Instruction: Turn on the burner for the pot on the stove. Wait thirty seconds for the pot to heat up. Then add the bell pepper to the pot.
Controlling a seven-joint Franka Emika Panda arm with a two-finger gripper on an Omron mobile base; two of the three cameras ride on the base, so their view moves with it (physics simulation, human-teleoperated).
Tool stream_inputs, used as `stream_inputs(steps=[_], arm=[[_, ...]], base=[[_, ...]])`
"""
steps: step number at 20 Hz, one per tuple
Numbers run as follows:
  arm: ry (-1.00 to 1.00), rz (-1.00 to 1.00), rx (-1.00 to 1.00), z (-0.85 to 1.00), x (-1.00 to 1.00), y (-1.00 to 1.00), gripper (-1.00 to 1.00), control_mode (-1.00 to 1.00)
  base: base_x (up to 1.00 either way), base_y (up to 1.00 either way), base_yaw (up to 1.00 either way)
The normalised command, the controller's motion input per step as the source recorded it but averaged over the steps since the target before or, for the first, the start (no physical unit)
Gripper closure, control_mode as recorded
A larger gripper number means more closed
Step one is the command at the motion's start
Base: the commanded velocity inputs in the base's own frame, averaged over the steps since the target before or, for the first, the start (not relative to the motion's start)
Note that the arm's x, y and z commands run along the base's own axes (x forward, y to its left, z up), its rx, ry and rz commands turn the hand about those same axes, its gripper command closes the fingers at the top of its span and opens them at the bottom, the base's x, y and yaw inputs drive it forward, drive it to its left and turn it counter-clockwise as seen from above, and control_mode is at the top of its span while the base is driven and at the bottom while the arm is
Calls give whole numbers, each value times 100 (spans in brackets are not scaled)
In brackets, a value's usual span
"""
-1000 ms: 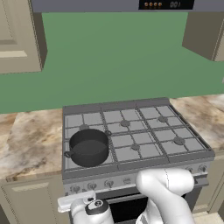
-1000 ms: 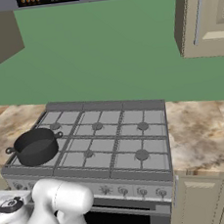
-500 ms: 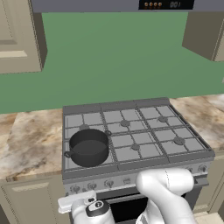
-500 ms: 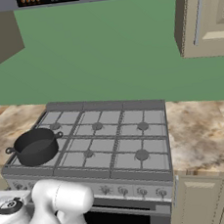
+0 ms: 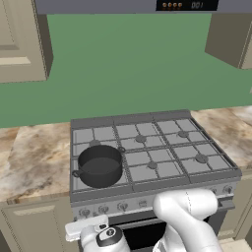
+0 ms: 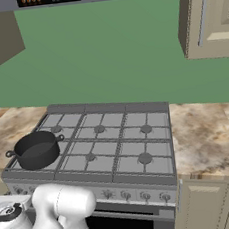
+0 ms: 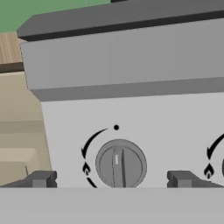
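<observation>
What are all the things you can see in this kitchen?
Grey steel gas stove: one, six burners, between the counters.
Squat dark grey metal pot: one, front-left burner.
Round grey knob: one, stove front, straight ahead of the claw, pointer upright.
Marbled brown countertops: two, either side of the stove.
Beige upper cabinets: both sides, on the green wall.
Black oven door: one, below the knob row.
White robot arm: one, before the stove.
Claw: one, dark tips wide open, either side of the knob, not touching.
</observation>
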Motion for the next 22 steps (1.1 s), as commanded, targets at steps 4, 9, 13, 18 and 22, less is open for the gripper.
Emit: stream_inputs(steps=[4,9,13,18,22], arm=[[-1,0,0,7,1,0,-100,-100],[-1,0,0,1,5,0,-100,-100],[-2,0,0,4,2,0,-100,-100],[-3,0,0,0,11,0,-100,-100],[0,0,0,0,5,0,-100,-100]], base=[[0,0,0],[0,0,0],[0,0,0],[0,0,0],[0,0,0]])
